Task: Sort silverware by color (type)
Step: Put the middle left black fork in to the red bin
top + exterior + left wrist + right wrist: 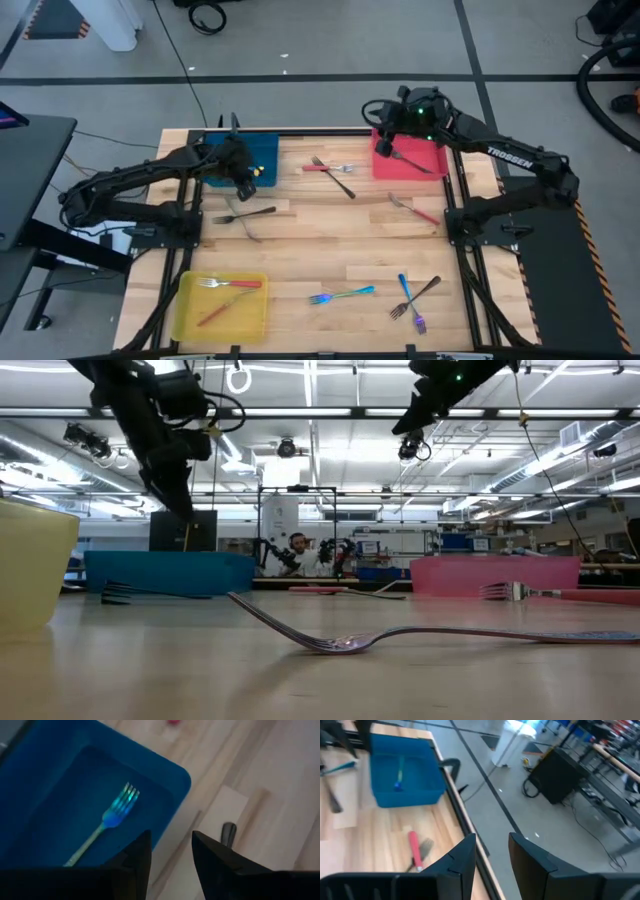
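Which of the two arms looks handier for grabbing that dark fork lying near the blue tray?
Probably the left. Its gripper hangs open at the blue tray's edge, with the dark fork just beside it on the wood. The right gripper, also open and empty, is over by the red tray, much farther away.

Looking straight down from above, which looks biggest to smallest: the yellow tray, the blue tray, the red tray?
1. Yellow tray, clearly largest.
2. Blue tray and red tray: they look alike, and the left gripper and right gripper cover parts, so no ranking.
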Motion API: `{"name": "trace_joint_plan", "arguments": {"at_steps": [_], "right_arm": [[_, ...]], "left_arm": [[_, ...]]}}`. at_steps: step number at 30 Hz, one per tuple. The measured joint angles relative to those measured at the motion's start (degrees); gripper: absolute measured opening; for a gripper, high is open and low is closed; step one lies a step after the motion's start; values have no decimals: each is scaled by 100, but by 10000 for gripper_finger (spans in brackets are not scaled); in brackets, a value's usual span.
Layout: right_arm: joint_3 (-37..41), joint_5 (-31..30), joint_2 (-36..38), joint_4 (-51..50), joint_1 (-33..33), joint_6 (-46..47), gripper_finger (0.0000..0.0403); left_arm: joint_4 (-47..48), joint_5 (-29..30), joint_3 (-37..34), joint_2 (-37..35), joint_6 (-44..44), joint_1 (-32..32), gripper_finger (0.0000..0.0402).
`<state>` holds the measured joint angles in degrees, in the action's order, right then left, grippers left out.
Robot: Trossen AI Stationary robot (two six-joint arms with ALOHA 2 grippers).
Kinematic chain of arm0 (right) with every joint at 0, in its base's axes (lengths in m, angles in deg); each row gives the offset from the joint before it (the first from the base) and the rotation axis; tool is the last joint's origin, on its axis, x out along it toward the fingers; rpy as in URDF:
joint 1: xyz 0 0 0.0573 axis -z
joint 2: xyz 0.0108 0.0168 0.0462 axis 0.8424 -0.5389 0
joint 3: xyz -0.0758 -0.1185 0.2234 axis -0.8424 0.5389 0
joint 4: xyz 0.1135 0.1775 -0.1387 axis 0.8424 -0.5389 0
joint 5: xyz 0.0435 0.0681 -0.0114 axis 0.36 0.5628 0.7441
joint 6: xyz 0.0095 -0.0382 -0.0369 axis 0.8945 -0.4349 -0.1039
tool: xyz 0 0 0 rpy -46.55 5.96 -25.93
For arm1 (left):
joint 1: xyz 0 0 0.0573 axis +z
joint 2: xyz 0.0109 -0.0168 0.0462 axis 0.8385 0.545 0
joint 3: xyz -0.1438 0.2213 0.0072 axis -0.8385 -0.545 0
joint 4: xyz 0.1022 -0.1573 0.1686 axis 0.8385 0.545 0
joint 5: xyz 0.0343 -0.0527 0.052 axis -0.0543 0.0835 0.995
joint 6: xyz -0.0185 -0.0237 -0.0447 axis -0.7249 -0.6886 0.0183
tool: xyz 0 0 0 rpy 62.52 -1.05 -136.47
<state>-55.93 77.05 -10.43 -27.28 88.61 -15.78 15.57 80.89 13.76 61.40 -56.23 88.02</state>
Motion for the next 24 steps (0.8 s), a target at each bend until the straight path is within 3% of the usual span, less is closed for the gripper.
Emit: {"name": "trace_joint_plan", "arguments": {"at_steps": [17,24], "right_arm": [[-2,82,-408,-35,776,15,125],[-2,104,-635,108,926,11,125]], "left_arm": [[107,-449,-172,305,8,90,141],[95,-1110,-171,761,116,6,141]]}}
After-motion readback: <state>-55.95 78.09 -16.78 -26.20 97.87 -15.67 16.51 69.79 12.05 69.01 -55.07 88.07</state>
